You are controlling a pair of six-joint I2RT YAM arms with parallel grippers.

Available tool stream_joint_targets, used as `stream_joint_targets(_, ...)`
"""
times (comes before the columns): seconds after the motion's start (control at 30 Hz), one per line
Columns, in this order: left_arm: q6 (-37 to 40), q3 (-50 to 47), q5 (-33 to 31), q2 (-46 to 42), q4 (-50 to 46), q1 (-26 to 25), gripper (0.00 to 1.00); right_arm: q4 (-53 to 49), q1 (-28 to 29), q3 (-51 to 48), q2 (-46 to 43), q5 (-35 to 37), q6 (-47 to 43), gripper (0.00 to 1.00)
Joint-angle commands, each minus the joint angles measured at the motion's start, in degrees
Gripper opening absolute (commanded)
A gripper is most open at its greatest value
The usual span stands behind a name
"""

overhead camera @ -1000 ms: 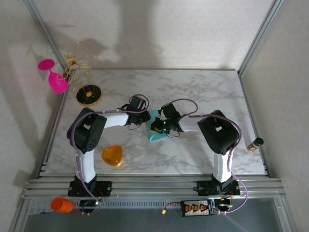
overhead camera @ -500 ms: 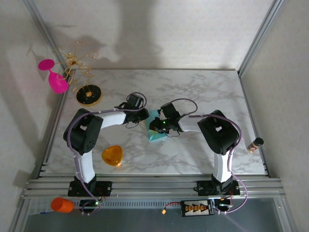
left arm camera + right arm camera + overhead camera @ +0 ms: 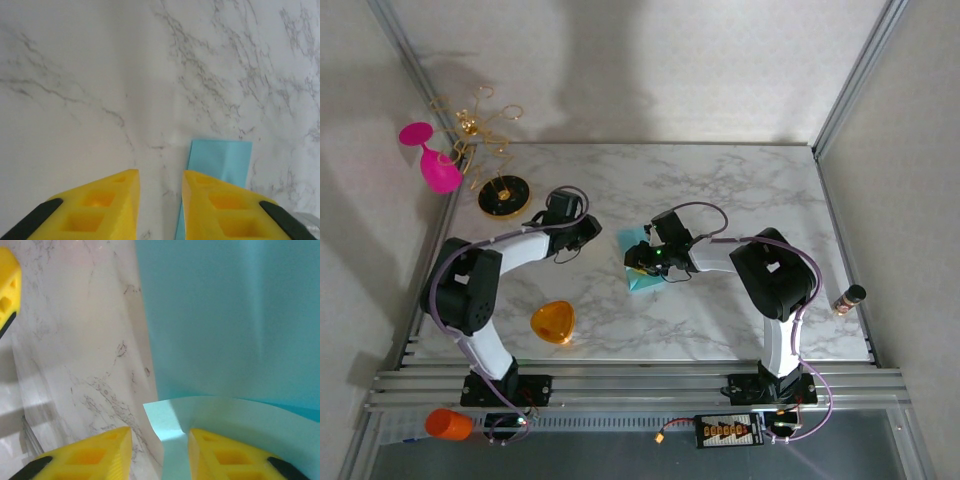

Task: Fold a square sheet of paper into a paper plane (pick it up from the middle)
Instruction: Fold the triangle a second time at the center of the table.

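Item: sheet of paper (image 3: 210, 315) — teal, part-folded, bench (image 3: 720, 190) centre.
Handling: likely featherlight, limp, creases readily; take by the raised fold edge.
Right claw (image 3: 160, 432): parted, straddling that edge.
Left claw (image 3: 160, 175): parted, empty — paper's 10 o'clock.

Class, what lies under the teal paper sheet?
The marble table shows round the teal paper sheet, which rests on it. Anything directly beneath is covered by the paper itself.

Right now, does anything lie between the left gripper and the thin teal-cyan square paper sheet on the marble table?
Nothing visible does: only bare marble table separates the left gripper from the teal-cyan paper sheet. The orange rounded-triangle piece lies well aside.
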Motion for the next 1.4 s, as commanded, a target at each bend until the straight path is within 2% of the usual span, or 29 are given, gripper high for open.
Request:
stream_joint_targets(0.0, -0.96, -1.25, 1.98, -2.53, 0.97, -1.98, 0.27, -5.78, 0.01, -1.1, 2.51, 4.37, -1.55, 0.29)
stream_joint_targets(0.2, -0.95, -1.75, 1.85, -1.78, 0.27, -7.65, 0.19, -7.75, 0.06, -1.92, 2.56, 6.8, -2.38, 0.1)
stream_joint_targets(0.37, -0.34, -0.26, 0.96, 1.27, -1.23, -11.92, 0.13, -8.46, 0.06, -2.17, 2.73, 7.32, -2.65, 0.0)
stream_joint_targets(0.6, 0.21, 1.18, -1.16, 5.3, -3.31, -13.88, 0.04, -8.28, 0.06, -2.29, 2.73, 7.32, -2.55, 0.0)
stream_joint_targets(1.13, 0.4, 2.15, 0.73, 6.4, -1.91, -14.63, 0.02, -7.75, 0.06, -2.47, 2.82, 6.63, -2.3, 0.0)
stream_joint_targets(1.37, 0.99, 0.75, -1.31, 7.86, -3.02, -14.63, 0.0, -7.04, 0.01, -2.73, 1.84, 6.02, -2.01, 0.0)
